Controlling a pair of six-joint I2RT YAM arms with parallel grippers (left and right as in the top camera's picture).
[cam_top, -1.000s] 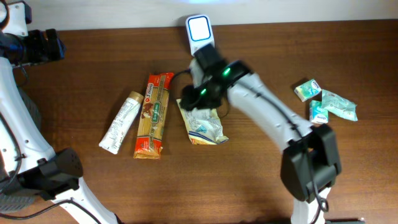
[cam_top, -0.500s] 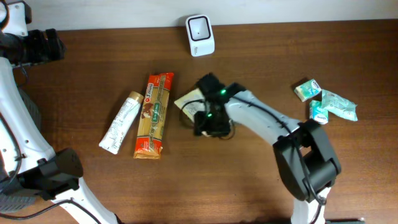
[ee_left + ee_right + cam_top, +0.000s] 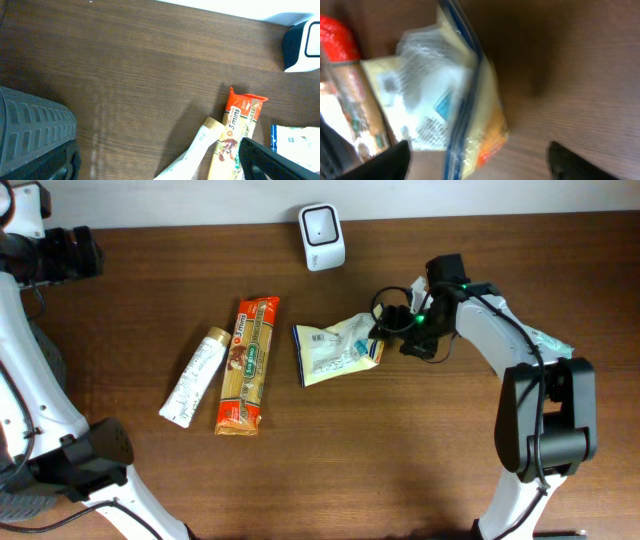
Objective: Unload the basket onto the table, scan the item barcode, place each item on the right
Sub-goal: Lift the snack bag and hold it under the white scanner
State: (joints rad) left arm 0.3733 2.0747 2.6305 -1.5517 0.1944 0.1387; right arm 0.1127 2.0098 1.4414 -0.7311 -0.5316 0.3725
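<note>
Right gripper: my right gripper (image 3: 393, 332) sits low over the middle of the worktop (image 3: 400, 460), pointing left. Its jaws are spread and clamp nothing. In the wrist view my fingers (image 3: 380, 162) stand wide at the lower corners.
Packet: the yellow and white packet (image 3: 336, 350) lies flat near the middle of the worktop. Its right end is right at my fingertips, and I cannot tell whether they touch. The rest of it stretches away to the left.
Scanner: the white scanner (image 3: 322, 237) stands at the far edge, apart from the packet.
Writing: the packet carries a blue stripe and a block of dark print, too small and blurred to read. The orange pack (image 3: 247, 365) reads "3 mins" in the left wrist view.
Left gripper: my left gripper (image 3: 80, 252) hangs by the far left corner, jaws wide and empty.
Around: a white tube (image 3: 195, 375) with a gold cap lies just left of the orange pack. Small green packets (image 3: 495, 325) lie near the right edge, partly behind my right arm (image 3: 490, 335).
</note>
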